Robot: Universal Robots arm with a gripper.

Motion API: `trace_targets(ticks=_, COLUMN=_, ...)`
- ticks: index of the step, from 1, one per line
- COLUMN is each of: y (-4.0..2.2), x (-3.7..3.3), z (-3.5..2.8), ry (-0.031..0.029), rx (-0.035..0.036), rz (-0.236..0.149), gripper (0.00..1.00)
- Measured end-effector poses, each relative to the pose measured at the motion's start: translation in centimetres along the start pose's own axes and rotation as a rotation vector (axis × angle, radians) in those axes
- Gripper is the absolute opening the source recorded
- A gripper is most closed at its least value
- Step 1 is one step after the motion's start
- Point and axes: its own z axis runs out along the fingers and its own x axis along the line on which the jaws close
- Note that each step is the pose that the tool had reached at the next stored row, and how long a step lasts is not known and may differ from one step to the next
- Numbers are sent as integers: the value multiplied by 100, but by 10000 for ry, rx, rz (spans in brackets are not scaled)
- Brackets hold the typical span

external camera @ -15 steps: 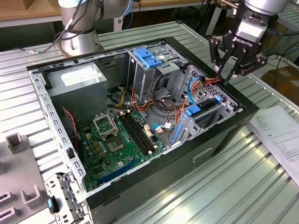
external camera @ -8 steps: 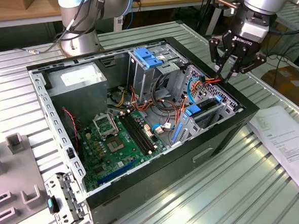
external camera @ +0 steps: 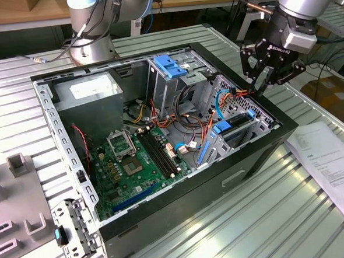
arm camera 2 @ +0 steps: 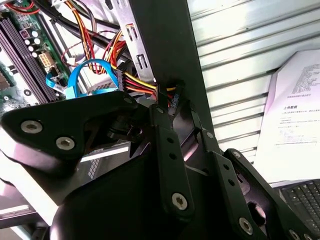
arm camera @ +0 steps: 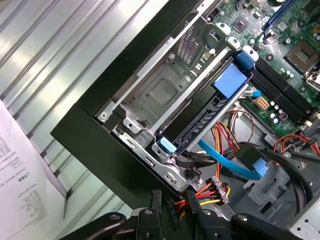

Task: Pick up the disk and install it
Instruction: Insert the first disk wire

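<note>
The disk (external camera: 237, 124) lies in the drive bay at the corner of the open computer case (external camera: 166, 223) on the exterior view's right, its blue carrier rail around it. In the first wrist view the disk (arm camera: 197, 127) sits slotted between the bay's metal walls, a blue tab at each end. My gripper (external camera: 257, 88) hangs just above the case's edge, beside the bay. In both wrist views its fingers stand close together, with a black connector (arm camera: 172, 218) on red, yellow and black wires between the tips of my gripper (arm camera: 172, 212) (arm camera 2: 172, 102).
A metal drive cage with a blue bracket (external camera: 171, 65) stands at the back of the case, with the motherboard (external camera: 139, 160) and loose cables beside it. A printed sheet (external camera: 331, 160) lies on the slatted table on the exterior view's right. Grey fixtures (external camera: 16, 168) stand on its left.
</note>
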Motion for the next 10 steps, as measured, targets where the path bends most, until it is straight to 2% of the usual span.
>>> trace_targets(ticks=4, y=-2, x=-1, z=-16, ry=24, rx=-21, rz=-52, gripper=33)
trace_targets(ticks=5, y=-2, x=-1, z=-16, ry=41, rx=-3, rz=-55, gripper=33)
trace_targets(ticks=7, y=-6, x=-6, z=-17, ry=63, rx=21, rz=-399, gripper=33)
trace_targets(ticks=8, y=-7, x=-7, z=-17, ry=69, rx=30, rz=-696, gripper=33)
trace_targets(ticks=10, y=-11, x=-12, z=-17, ry=102, rx=64, rz=-954, gripper=33)
